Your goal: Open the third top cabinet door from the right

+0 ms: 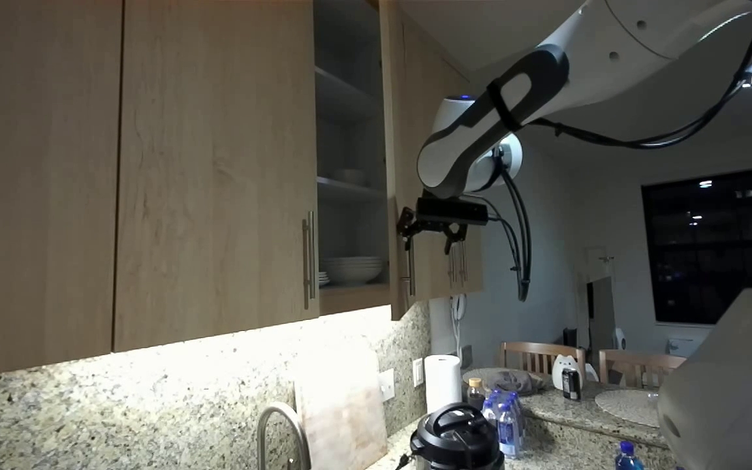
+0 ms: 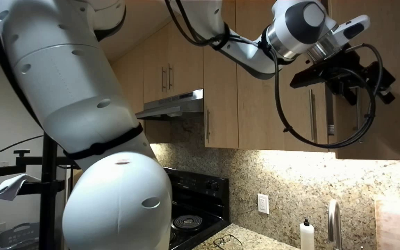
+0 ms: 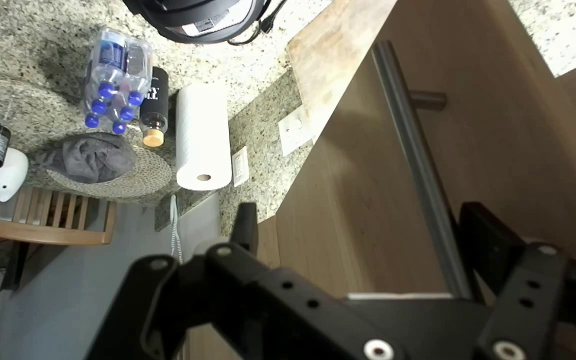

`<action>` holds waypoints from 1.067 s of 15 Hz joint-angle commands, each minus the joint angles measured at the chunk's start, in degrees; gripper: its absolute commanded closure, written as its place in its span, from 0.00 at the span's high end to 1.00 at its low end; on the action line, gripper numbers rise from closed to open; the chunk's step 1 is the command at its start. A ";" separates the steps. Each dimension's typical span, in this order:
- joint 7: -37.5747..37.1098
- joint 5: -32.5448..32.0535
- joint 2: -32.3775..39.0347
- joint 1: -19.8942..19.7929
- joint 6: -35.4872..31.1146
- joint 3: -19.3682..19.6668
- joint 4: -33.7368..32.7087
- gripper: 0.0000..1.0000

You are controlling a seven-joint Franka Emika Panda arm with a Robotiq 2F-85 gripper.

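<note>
A light wood top cabinet door (image 1: 390, 98) stands partly open; it also shows in an exterior view (image 2: 394, 135) and the wrist view (image 3: 498, 125). Its long metal bar handle (image 3: 418, 145) runs through the wrist view and shows in both exterior views (image 1: 410, 271) (image 2: 359, 114). My gripper (image 3: 365, 215) is open at the door's outer face. The handle lies between its spread fingers, close beside the right finger in the wrist view; I cannot tell whether they touch. The gripper also shows in both exterior views (image 1: 428, 245) (image 2: 370, 99).
Inside the cabinet are shelves and stacked bowls (image 1: 351, 269). A shut neighbouring door (image 1: 219, 163) has its own handle (image 1: 311, 254). Below are a faucet (image 1: 281, 418), a cutting board (image 1: 340, 398), a black-lidded cooker (image 1: 457, 431), a paper towel roll (image 3: 203, 135) and water bottles (image 3: 118, 75).
</note>
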State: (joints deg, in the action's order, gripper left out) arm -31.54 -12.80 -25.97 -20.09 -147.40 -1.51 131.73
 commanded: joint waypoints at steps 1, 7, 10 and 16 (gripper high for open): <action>-2.59 -3.90 -1.35 -5.79 0.70 1.16 0.75 1.00; -0.27 -2.86 -3.27 -6.76 0.17 3.77 2.64 1.00; 1.88 -1.52 -4.23 -6.23 -0.08 5.16 3.85 1.00; 10.35 1.36 -4.71 -4.96 0.33 8.59 4.09 1.00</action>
State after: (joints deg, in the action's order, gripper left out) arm -24.69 -8.27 -30.07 -19.12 -149.07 4.03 136.05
